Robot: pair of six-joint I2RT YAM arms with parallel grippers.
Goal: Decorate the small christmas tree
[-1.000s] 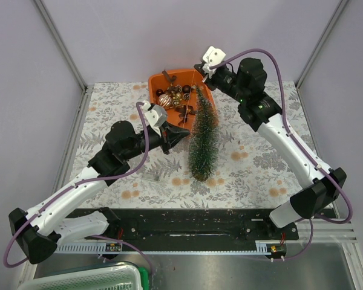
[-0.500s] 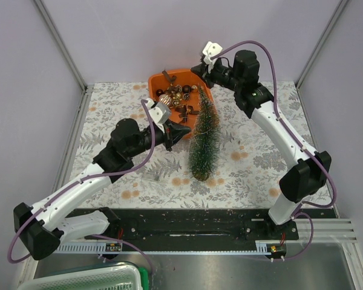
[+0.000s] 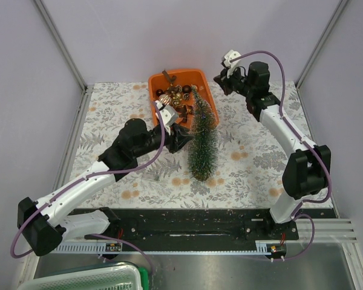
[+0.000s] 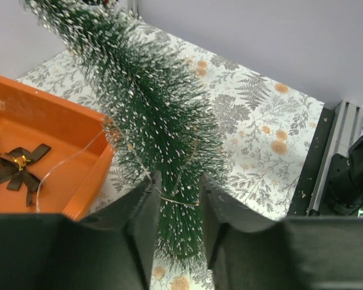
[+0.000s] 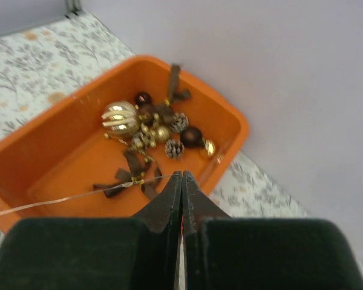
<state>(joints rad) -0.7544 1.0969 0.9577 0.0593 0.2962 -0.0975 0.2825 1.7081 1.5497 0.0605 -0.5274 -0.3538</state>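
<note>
The small christmas tree [image 3: 202, 142] stands upright on the floral tablecloth, in front of the orange tray [image 3: 154, 81]. My left gripper [image 3: 186, 135] is at the tree's left flank, jaws slightly apart. In the left wrist view the tree [image 4: 163, 121] fills the gap between the fingers [image 4: 142, 205], and a thin wire [image 4: 72, 160] runs from the tray [image 4: 24, 103] across the bristles to them. My right gripper [image 3: 221, 78] hovers right of the tray. In its wrist view the right gripper [image 5: 181, 175] is shut on the thin wire [image 5: 60, 199], which trails off to the left.
The tray [image 5: 48, 151] holds a gold striped ball [image 5: 120, 118], pine cones, dark baubles and brown bows [image 5: 130, 181]. Grey walls with metal posts close in the table. A black rail [image 3: 187, 220] runs along the near edge, and a white basket [image 3: 91, 281] sits below it at the left.
My right arm swung right, away from over the tray, still pinching the wire. My left gripper moved in against the tree and its jaws parted.
</note>
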